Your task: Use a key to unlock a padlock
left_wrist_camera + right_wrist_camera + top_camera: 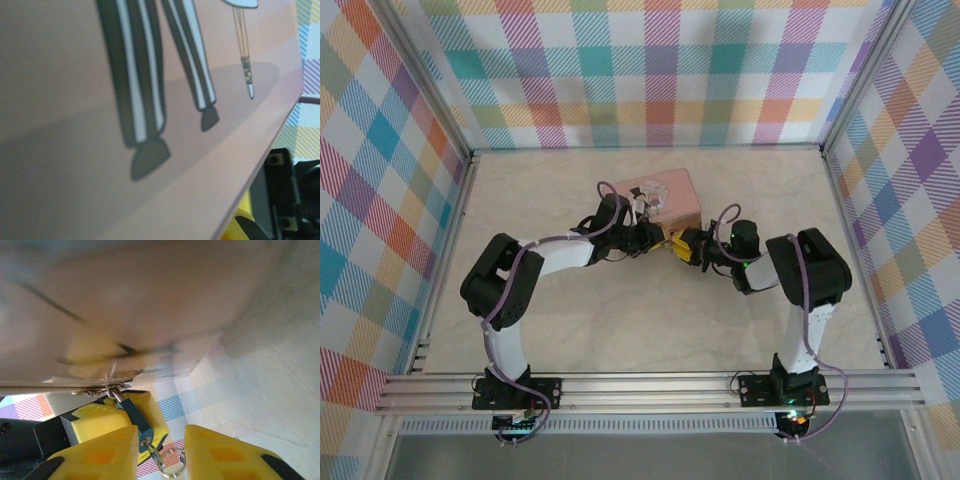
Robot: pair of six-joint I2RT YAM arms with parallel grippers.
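The left fingers (pixel 95 419) clenched the padlock (pixel 134 416), which hung from the pink tin (pixel 672 195) near the desk's middle, apparently to steady it. The right fingers (pixel 100 457) stood released beside the key (pixel 148 442), which seemingly sat in the lock's underside.

left pincer (pixel 658 238) closed | right pincer (pixel 161 452) parted | arms reaching inward

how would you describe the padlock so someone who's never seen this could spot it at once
Start at the pink tin in the middle of the table, where the two arms meet at its near edge. Fastened to a metal catch on that edge is the padlock. It is the tiny dark teal block with a silvery loop, unlike the bright yellow fingers around it.
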